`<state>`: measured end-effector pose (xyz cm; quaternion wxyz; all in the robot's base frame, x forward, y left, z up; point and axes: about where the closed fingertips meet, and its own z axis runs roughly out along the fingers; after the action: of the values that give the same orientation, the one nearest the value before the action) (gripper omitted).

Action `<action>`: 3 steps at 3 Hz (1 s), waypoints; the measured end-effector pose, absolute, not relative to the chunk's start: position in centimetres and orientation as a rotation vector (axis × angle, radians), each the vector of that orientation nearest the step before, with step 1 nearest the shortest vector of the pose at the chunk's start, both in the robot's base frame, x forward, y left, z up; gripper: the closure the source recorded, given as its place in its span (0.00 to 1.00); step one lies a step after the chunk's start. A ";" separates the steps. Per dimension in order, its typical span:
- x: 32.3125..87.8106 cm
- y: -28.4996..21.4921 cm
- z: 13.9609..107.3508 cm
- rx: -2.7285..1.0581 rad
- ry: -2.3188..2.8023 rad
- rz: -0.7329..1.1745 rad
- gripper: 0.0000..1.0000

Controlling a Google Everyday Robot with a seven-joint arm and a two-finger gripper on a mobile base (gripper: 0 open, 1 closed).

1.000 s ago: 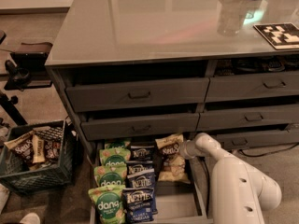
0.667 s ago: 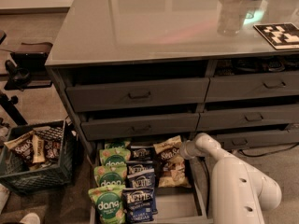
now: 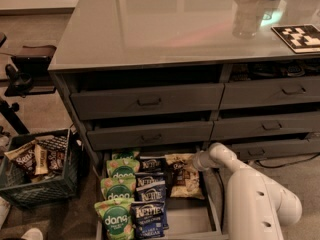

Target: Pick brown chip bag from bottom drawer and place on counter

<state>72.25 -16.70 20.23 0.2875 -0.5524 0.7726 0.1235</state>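
Four dark blue Kettle bags (image 3: 150, 188) lie in a column down the middle of the bottom drawer (image 3: 214, 211), with green dang bags (image 3: 121, 170) in a column on their left. The lowest bags and the drawer's front edge are cut off by the frame. The brown chip bag (image 3: 184, 180) lies on the right side of that drawer, just beside the Kettle column, its tan top towards the cabinet and its lettering too dim to read.

My white arm (image 3: 255, 199) comes in from the lower right corner and fills much of that side. My gripper (image 3: 196, 161) is down in the drawer at the bag's upper right corner. From this angle the wrist covers its tip, so I cannot tell how wide it stands or whether it has hold of the bag; all I can say is that it meets the bag's edge.

Behind the bags, the drawer's back disappears into shadow under the closed grey drawer fronts (image 3: 147, 102). The counter (image 3: 165, 26) above is glossy with reflections; a black-and-white patterned board (image 3: 299, 37) sits at its right edge, partly cropped, and a clear container (image 3: 247, 17) beside it is hard to make out. On the floor to the left stands a dark crate (image 3: 42, 189) with more snack packets.
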 end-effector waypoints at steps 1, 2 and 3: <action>72.2 -16.7 20.2 -1.476 2.064 0.330 1.00; 72.2 -16.7 20.2 -1.475 2.064 0.330 1.00; 71.3 -16.6 23.0 -1.467 2.042 0.366 1.00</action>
<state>71.26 -16.64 23.00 0.2960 -0.5516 0.7676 0.1376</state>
